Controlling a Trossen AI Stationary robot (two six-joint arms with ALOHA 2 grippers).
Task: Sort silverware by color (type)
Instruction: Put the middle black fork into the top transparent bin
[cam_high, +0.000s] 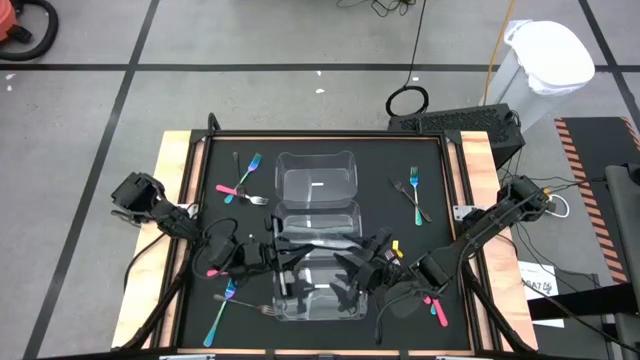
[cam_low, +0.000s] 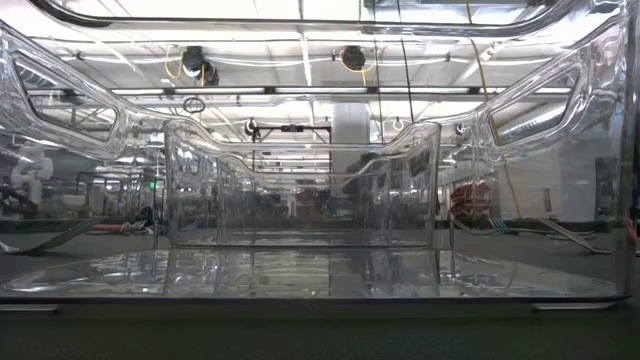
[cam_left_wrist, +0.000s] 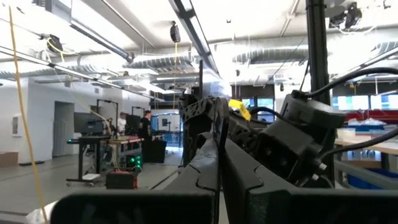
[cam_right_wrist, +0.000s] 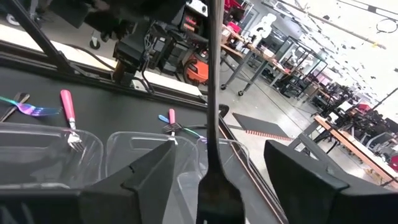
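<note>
One dark fork (cam_right_wrist: 214, 93) | position: between right end effector's (cam_right_wrist: 219, 149) spread jaws

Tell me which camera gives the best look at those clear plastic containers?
The high view: it looks straight down on the clear containers, lined up along the table's middle. The low view peers through their walls. The right wrist view catches parts; the left wrist view shows none.
</note>
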